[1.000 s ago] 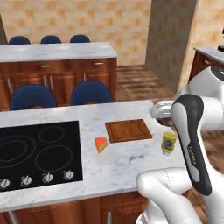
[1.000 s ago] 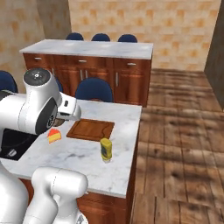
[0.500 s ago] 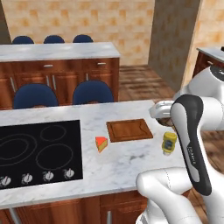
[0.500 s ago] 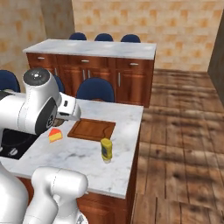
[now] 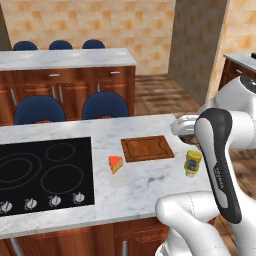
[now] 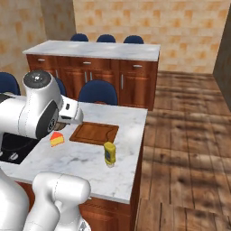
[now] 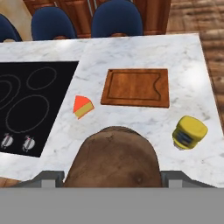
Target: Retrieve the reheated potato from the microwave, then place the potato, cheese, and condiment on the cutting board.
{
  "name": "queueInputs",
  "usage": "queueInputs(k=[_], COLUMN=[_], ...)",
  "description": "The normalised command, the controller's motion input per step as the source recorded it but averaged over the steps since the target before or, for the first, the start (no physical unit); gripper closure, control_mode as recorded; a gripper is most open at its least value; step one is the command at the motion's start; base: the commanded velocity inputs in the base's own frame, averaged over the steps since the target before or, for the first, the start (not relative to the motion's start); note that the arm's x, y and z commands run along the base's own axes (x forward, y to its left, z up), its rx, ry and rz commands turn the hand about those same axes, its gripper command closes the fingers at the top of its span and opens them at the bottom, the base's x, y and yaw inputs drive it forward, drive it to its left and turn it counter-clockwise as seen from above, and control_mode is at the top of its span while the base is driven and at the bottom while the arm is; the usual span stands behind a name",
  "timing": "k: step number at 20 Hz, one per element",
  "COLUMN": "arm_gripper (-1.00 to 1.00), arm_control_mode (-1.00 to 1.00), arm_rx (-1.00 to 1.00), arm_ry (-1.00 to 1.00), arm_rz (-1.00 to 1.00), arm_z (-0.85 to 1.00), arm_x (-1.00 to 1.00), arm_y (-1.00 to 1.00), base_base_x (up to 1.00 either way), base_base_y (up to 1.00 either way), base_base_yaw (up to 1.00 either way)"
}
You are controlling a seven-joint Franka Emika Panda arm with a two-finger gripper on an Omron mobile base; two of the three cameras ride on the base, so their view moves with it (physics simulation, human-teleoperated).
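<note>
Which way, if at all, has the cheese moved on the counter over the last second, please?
No. The cheese lies where it did, just left of the cutting board, with the same gap to the cooktop.

one potato point(image 7: 113, 157); one cheese point(image 7: 82, 106); one condiment point(image 7: 188, 132); one cutting board point(image 7: 136, 87); one cooktop point(image 7: 30, 105)

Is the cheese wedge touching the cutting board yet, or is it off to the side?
Apart. The hand view shows bare marble counter between the cheese and the cutting board; the left base view shows the same gap.
</note>
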Motion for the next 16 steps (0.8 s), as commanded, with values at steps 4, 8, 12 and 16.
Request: queueInputs(k=[4,8,12,16], arm_gripper=[1.0,1.0,1.0,1.0], arm_control_mode=[-1.0,-1.0,-1.0,-1.0], arm_rx=[0.0,0.0,0.0,0.0], arm_ry=[0.0,0.0,0.0,0.0], arm_rz=[0.0,0.0,0.0,0.0], arm_z=[0.0,0.0,0.0,-0.05], arm_x=[0.0,0.0,0.0,0.15], arm_y=[0.0,0.0,0.0,0.0], base_base_x=[0.0,0.0,0.0,0.0], base_base_y=[0.0,0.0,0.0,0.0], base_base_yaw=[0.0,0.0,0.0,0.0])
